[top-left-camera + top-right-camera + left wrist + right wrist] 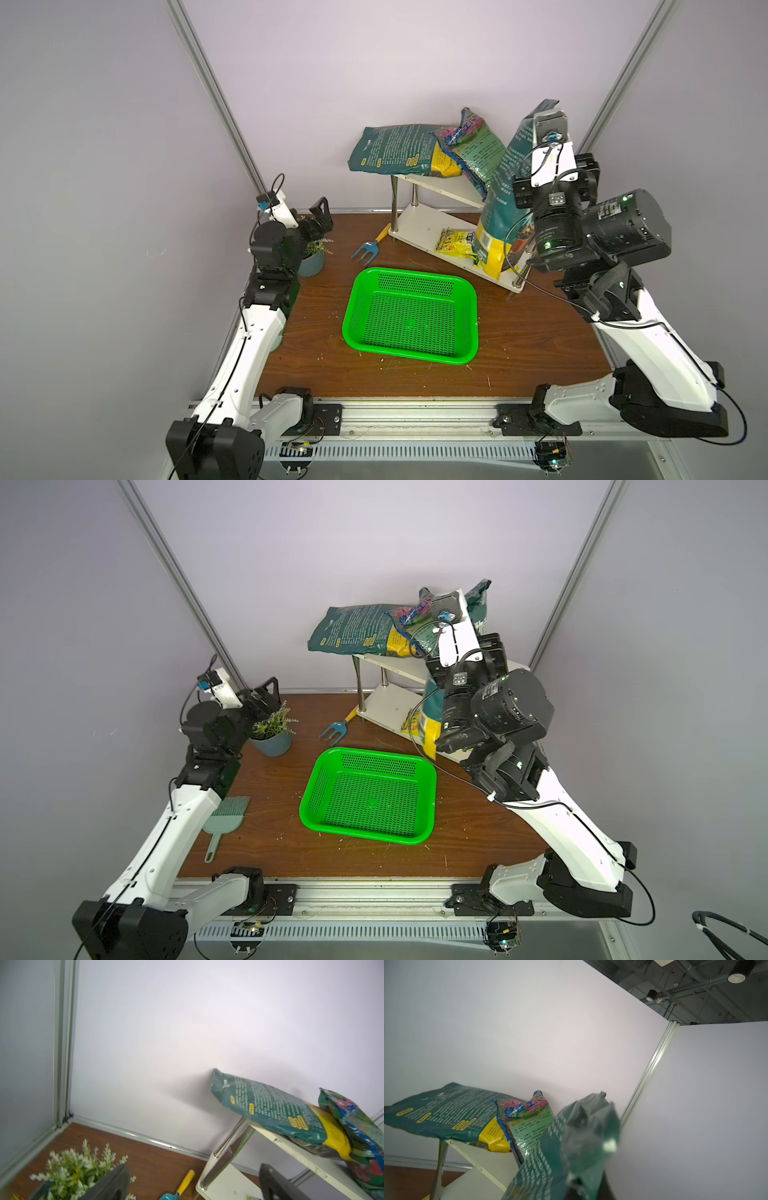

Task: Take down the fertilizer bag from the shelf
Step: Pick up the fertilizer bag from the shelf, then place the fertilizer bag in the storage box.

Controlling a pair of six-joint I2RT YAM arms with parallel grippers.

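At the right end of the shelf [419, 226], the right gripper [588, 1185] is clamped on the crumpled top of the fertilizer bag [505, 199], a tall green-and-yellow bag standing upright in front of both boards; whether its yellow bottom rests on the lower board cannot be told. Just beside it on the top board, a pink-and-blue bag [473, 141] overlaps the yellow end of a dark green bag [395, 149] lying flat and overhanging the left end. A small yellow packet [455, 243] lies on the lower board. A green basket [411, 316] sits on the wooden table [519, 353] before the shelf. Well apart, at the table's left, the left gripper [266, 694] hangs near a potted plant [272, 733], jaws wide apart.
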